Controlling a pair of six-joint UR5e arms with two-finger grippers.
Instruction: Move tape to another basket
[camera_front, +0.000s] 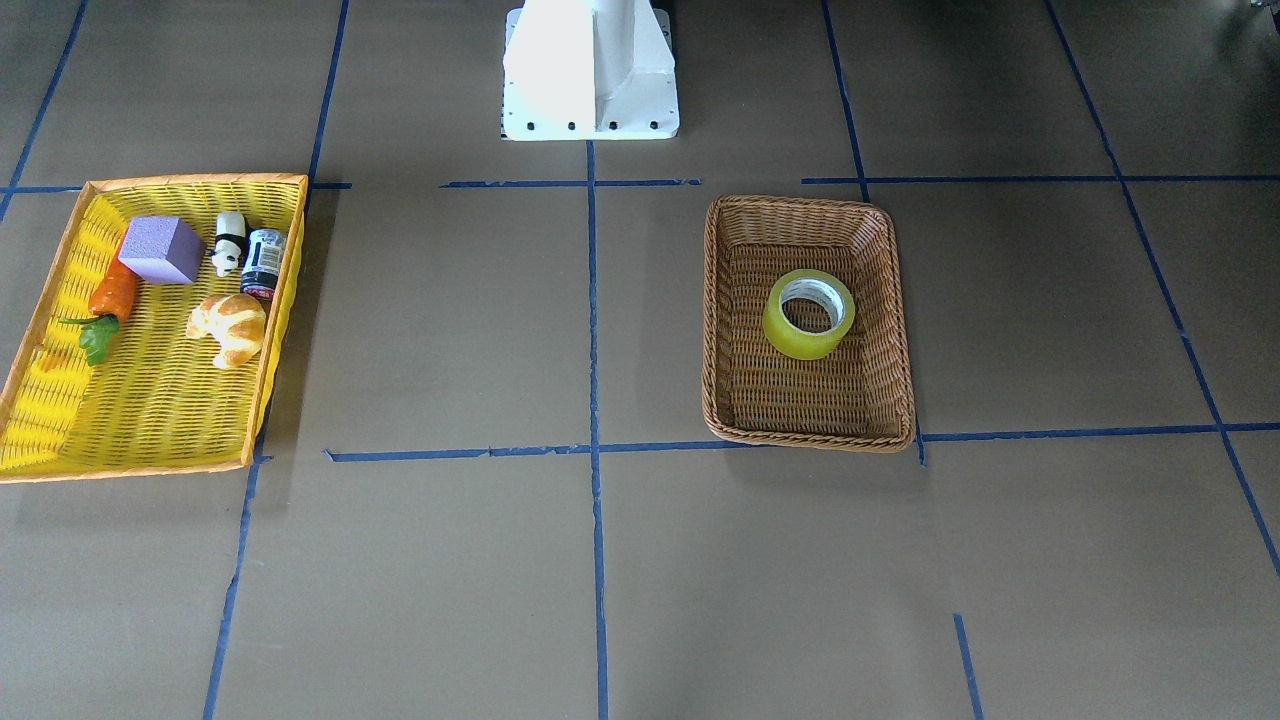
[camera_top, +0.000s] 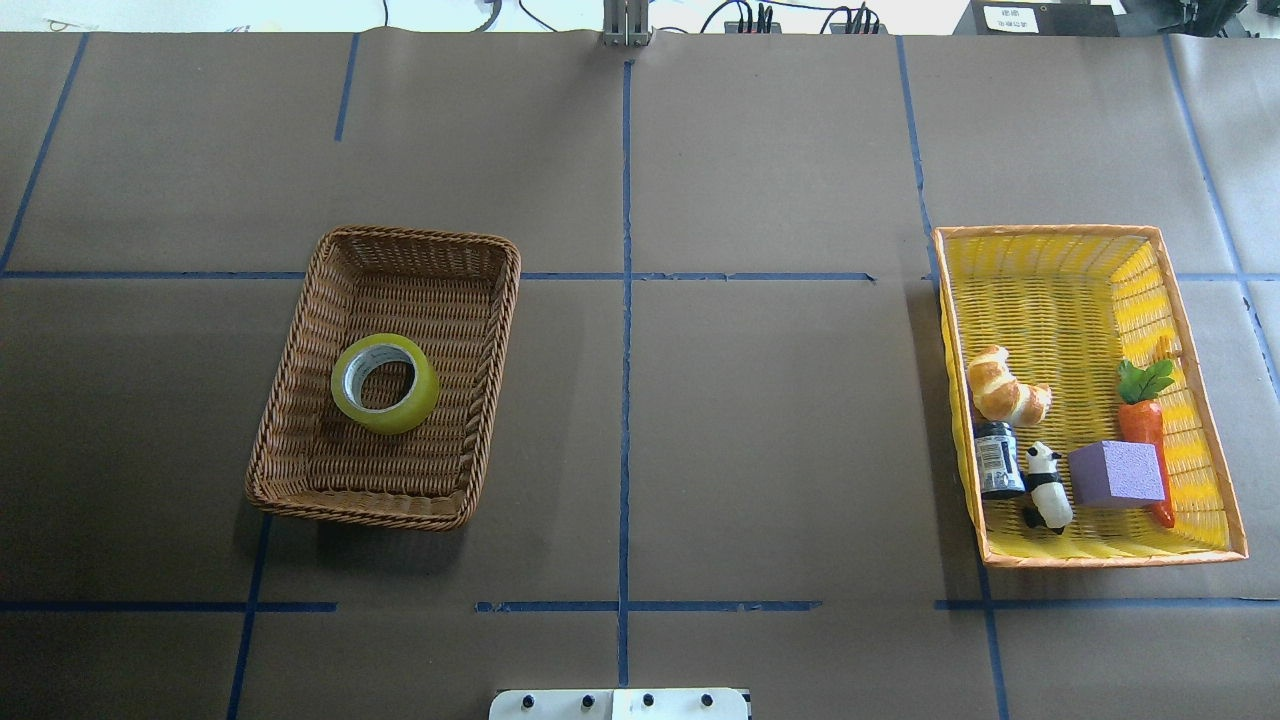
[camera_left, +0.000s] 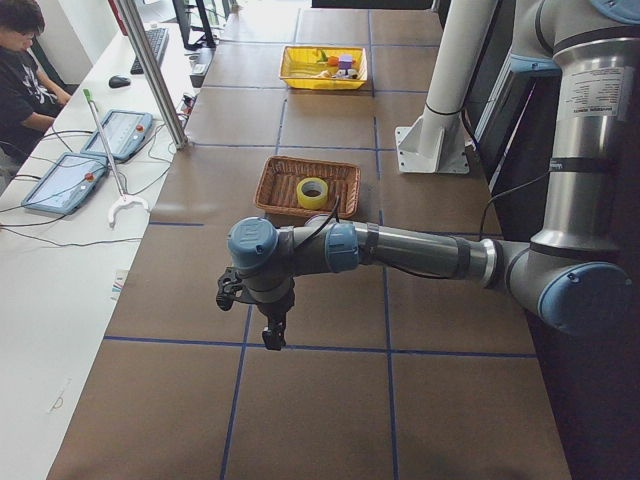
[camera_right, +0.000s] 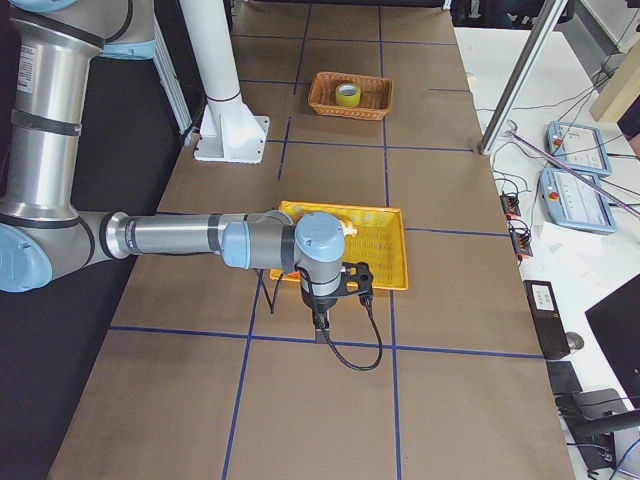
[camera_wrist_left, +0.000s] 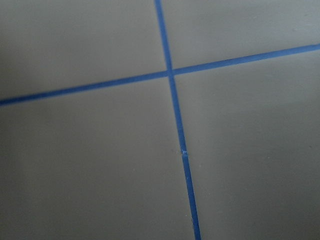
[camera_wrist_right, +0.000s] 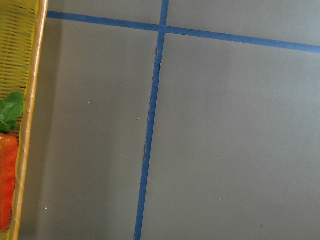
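Observation:
The tape (camera_front: 800, 343), a yellow roll with a white core, lies flat in the brown wicker basket (camera_front: 805, 205). Both also show in the overhead view, tape (camera_top: 421, 396) and basket (camera_top: 420, 238). My left gripper (camera_left: 272, 335) shows only in the exterior left view. It hangs over the bare table, well short of the basket (camera_left: 275, 190) and tape (camera_left: 312, 204). My right gripper (camera_right: 320, 325) shows only in the exterior right view, just past the near edge of the yellow tray basket (camera_right: 375, 255). I cannot tell whether either gripper is open or shut.
The yellow, orange-rimmed tray basket (camera_top: 1050, 290) holds a croissant (camera_top: 1005, 388), a dark can (camera_top: 997, 460), a panda figure (camera_top: 1046, 487), a purple block (camera_top: 1117, 474) and a carrot (camera_top: 1143, 420). Blue tape lines grid the brown table. The white robot base (camera_front: 590, 70) stands at the robot's edge of the table.

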